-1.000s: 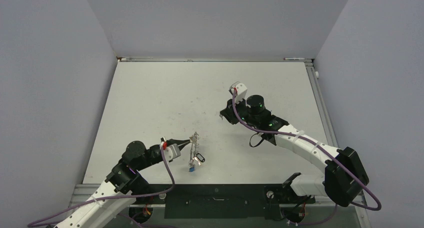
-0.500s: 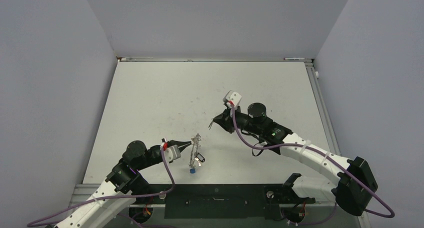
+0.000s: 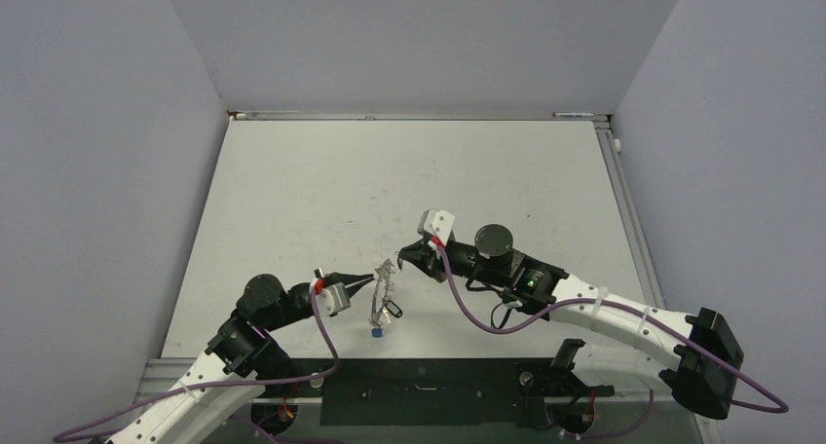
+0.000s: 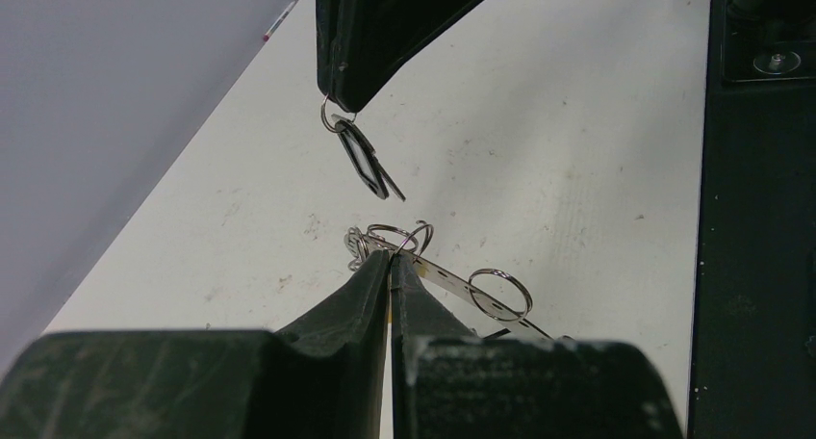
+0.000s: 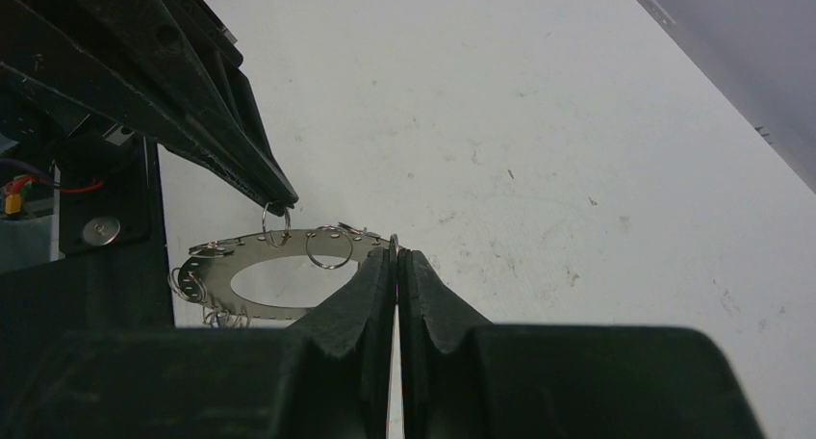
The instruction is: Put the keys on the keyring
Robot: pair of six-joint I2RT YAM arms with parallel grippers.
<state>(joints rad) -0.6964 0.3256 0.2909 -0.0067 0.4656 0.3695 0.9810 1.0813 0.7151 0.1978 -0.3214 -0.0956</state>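
My left gripper (image 3: 373, 279) is shut on the rim of the keyring (image 3: 382, 288) and holds it up on edge over the table's front. In the left wrist view its tips (image 4: 390, 257) pinch the silvery ring (image 4: 452, 281) among small wire loops. A blue-tagged key (image 3: 375, 334) and a black-tagged key (image 3: 392, 311) hang from the ring. My right gripper (image 3: 406, 257) is shut on the wire loop of another key with a black tag (image 4: 367, 166), which dangles just above and beyond the ring. In the right wrist view the keyring (image 5: 289, 256) lies just left of my shut fingertips (image 5: 395, 254).
The white table (image 3: 321, 191) is bounded by grey walls left, right and back. A black base rail (image 3: 419, 381) runs along the near edge. The right arm's purple cable (image 3: 487, 313) loops close to the keyring.
My right gripper has swung left and nearer with the black-tagged key, from mid-table to right beside the keyring. My left gripper and the keyring have barely moved.
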